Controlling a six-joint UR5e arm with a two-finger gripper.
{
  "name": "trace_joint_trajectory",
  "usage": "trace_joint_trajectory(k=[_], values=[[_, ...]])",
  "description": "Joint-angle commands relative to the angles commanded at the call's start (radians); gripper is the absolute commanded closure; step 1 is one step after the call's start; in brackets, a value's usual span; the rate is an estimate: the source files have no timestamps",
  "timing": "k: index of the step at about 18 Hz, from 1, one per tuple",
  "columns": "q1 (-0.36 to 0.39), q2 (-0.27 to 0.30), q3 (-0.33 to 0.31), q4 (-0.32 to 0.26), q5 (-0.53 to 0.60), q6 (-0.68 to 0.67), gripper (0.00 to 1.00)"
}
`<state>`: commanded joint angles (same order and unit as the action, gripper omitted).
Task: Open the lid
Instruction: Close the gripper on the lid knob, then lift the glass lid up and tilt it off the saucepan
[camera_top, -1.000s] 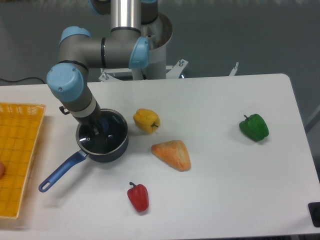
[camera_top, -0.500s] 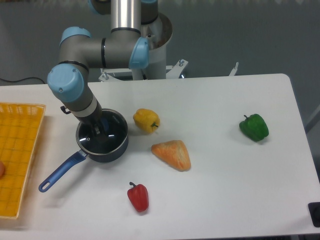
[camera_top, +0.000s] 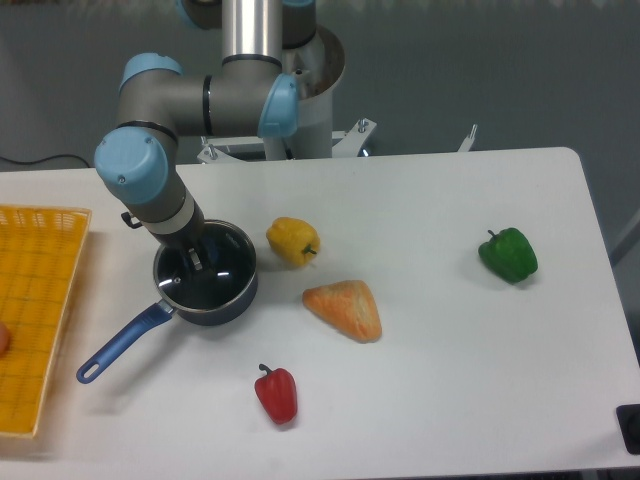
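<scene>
The single fixed camera looks down on a white table (camera_top: 430, 380) with the arm reaching in from its base at the back edge. The upper links run left from the grey column, then the forearm bends down and forward through a blue-capped joint, so the wrist slants toward the dark blue saucepan (camera_top: 205, 283) at the left-centre of the table. The gripper (camera_top: 195, 261) sits low over the pan's mouth, right on the lid (camera_top: 215, 272), whose glass disc lies flat on the pan's rim with its thin metal edge showing. The fingers are dark against the dark pan and the wrist covers the knob, so I cannot tell how wide they stand or whether they hold anything. The pan's long blue handle (camera_top: 118, 346) points toward the front left, near a yellow basket (camera_top: 40, 310) at the table's left edge. A yellow pepper (camera_top: 293, 241) lies just right of the pan, an orange wedge-shaped item (camera_top: 345, 309) lies further right and forward, a red pepper (camera_top: 276, 393) near the front, and a green pepper (camera_top: 508, 254) well apart at the right.
</scene>
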<state>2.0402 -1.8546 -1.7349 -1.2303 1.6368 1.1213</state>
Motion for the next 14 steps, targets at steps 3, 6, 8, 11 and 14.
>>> trace_joint_trajectory(k=[3, 6, 8, 11, 14], values=[[0.002, 0.0, 0.002, -0.005, 0.0, 0.0, 0.4], [0.006, 0.009, 0.005, -0.011, -0.002, 0.0, 0.41], [0.011, 0.026, 0.009, -0.023, -0.002, 0.003, 0.41], [0.021, 0.029, 0.018, -0.034, -0.002, 0.005, 0.42], [0.037, 0.029, 0.041, -0.037, -0.002, 0.005, 0.42]])
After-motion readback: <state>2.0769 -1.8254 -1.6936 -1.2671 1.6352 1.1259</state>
